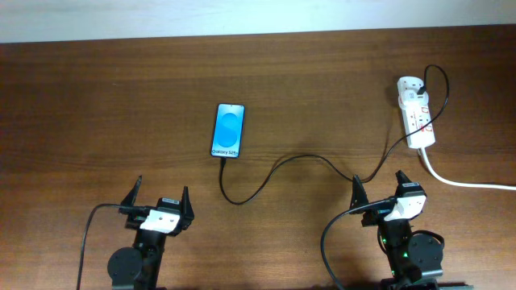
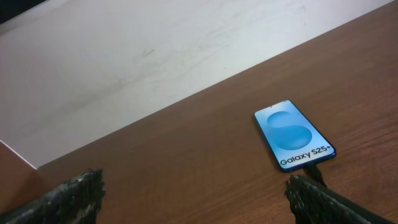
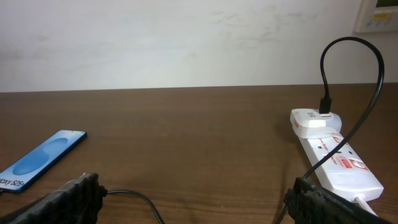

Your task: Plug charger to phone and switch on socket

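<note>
Both pairs of jaws stand spread and empty at the near edge of the brown wooden table [image 1: 81, 105], well apart from everything. The thin black charger cable [image 1: 302, 155] meets the lower end of the slim blue-screened smartphone [image 1: 228, 130], apparently plugged in. It runs on to the white red-switched power strip [image 1: 417, 113], nearer the right jaws and so probably theirs to switch.

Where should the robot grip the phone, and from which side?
Grip the phone across its narrow width, on the two long edges near the middle, coming straight down from above. It lies flat with the screen up, so only those thin edges offer a hold. The charger cable meets its lower end, so keep away from there. The open left gripper looks nearer.
</note>
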